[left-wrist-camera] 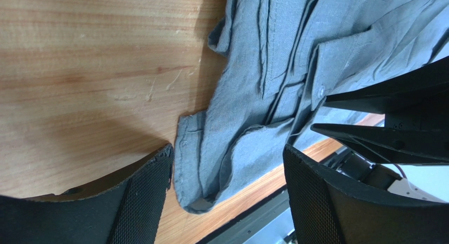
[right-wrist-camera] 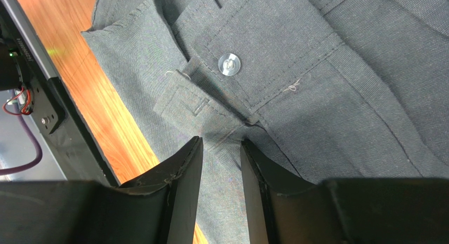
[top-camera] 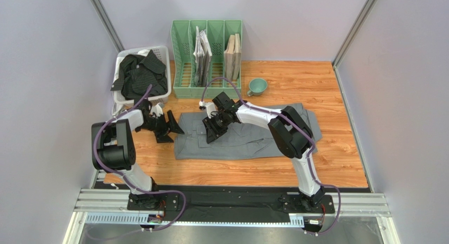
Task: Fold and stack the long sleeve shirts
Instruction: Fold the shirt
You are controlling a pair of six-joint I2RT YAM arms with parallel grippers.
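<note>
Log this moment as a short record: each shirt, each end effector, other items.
grey shirt: spread out on the table
black shirt: crumpled in the white basket
left end effector: open wide at the grey shirt's left edge
right end effector: jaws narrowly apart at the grey shirt, near a button; grip unclear
other: green file rack, teal mug

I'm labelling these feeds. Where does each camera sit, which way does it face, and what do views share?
Top external: above and behind the bases, looking down on the table; both arms, left end effector and right end effector show.
Left wrist: looks down at the edge of the grey shirt; own fingers wide apart.
Right wrist: close over the same shirt's button; own fingers narrowly apart.
Shared: all show the grey shirt.
</note>
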